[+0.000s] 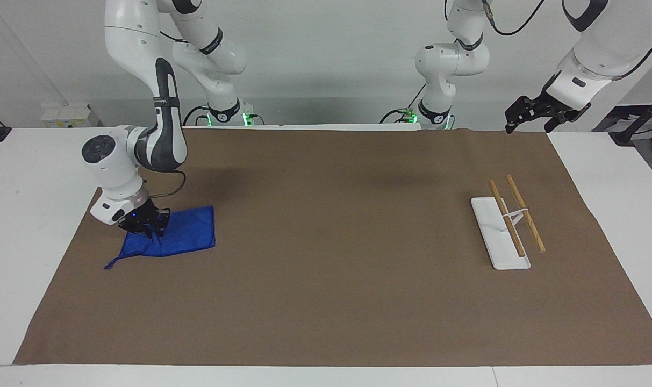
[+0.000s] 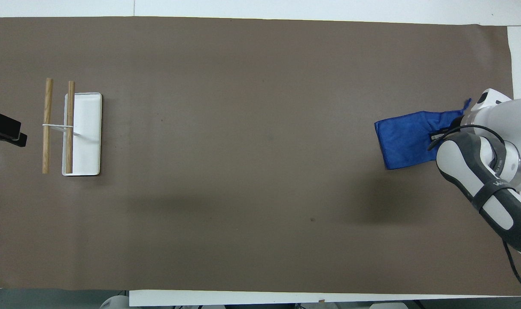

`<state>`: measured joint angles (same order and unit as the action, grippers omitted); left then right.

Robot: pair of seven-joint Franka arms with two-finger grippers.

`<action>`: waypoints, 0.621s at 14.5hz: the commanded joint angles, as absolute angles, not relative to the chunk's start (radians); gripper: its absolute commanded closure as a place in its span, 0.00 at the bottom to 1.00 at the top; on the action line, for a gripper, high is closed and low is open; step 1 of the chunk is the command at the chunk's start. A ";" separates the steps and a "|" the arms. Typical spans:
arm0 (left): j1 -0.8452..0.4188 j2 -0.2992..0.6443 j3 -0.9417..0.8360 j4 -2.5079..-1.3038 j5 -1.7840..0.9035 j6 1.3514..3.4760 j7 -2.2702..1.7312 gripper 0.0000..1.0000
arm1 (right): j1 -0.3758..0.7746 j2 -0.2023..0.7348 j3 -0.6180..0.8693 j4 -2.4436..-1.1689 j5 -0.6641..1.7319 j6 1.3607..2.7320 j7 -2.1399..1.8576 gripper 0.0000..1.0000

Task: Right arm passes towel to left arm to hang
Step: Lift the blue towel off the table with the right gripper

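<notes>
The right pincer [image 1: 145, 230] is down on the towel [image 1: 175, 239] at the right arm's end of the bench [image 1: 30, 177], its fingers clenched on a bunched fold of the blue cloth near the end that lies toward the bench edge. The cloth is puckered and drawn up where the fingers pinch it, while the rest lies flat on the brown paper cover [image 1: 326, 269], spreading toward the middle of the bench. A thin loop tag trails from the towel's corner farther from the robots, resting on the paper. In the overhead view the right arm [image 2: 488, 171] covers the pinched end of the towel [image 2: 408, 137], and only a dark sliver of the right pincer [image 2: 436, 136] shows over the blue. The left pincer [image 1: 530, 117] hangs in the air over the edge of the paper at the left arm's end, well apart from the towel, and the left arm [image 1: 594, 59] waits there; its fingers are wide apart. The rack [image 1: 506, 228], a white tray base with two wooden rods, stands on the paper toward the left arm's end, with nothing draped on it.
</notes>
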<state>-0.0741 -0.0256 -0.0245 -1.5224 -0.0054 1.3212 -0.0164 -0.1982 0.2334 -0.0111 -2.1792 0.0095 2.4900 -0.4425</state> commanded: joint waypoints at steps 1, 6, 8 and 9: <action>-0.071 -0.040 -0.026 -1.539 0.011 1.328 -0.005 0.00 | -0.216 0.232 0.005 -2.152 0.073 2.442 -0.457 1.00; -0.071 -0.040 -0.026 -1.540 0.011 1.330 -0.005 0.00 | -0.215 0.155 0.128 -2.008 0.094 2.078 -0.104 1.00; -0.072 -0.038 -0.026 -1.539 0.011 1.332 -0.006 0.00 | -0.210 0.127 0.228 -1.944 0.094 1.934 0.138 1.00; -0.071 -0.038 -0.026 -1.539 0.011 1.344 -0.011 0.00 | -0.209 0.123 0.285 -1.904 0.094 1.874 0.284 1.00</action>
<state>-0.0741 -0.0256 -0.0245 -1.5224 -0.0054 1.3216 -0.0164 -0.1992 0.1419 0.1935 -1.9593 0.0882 1.9712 0.0745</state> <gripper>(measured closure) 0.000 0.960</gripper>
